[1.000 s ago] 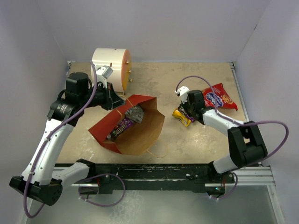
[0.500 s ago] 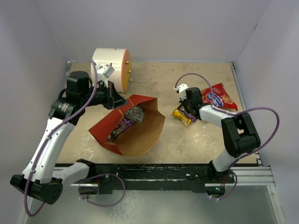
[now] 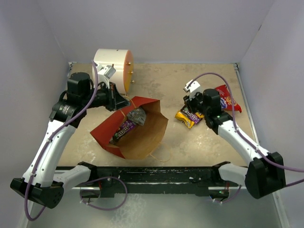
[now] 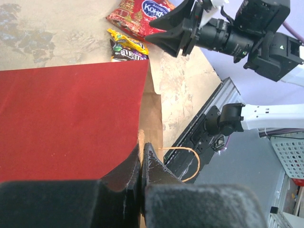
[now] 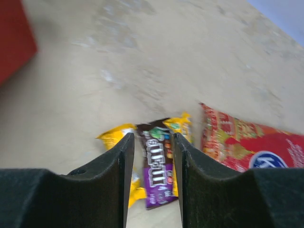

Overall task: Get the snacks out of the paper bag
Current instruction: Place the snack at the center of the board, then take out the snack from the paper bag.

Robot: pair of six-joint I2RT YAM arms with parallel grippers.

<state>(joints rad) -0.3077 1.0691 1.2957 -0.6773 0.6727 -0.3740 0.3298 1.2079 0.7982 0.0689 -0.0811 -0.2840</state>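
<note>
The red paper bag lies open on the table, brown inside. A purple packet and a silver-grey packet lie in it. My left gripper is shut on one of the bag's cord handles; in the left wrist view its jaws pinch the cord beside the red wall. My right gripper is open and empty, rising well above the yellow-purple packet. In the right wrist view the packet shows between the open fingers. The larger red snack bag lies right of it.
A white-and-orange cylinder stands at the back left, just behind my left gripper. White walls close the table on three sides. A black rail runs along the near edge. The bag's other cord handle hangs toward it.
My right arm has drawn back and lifted from the yellow-purple packet, its elbow swinging out to the right. The packet lies where it was. The left arm and bag have not moved.
</note>
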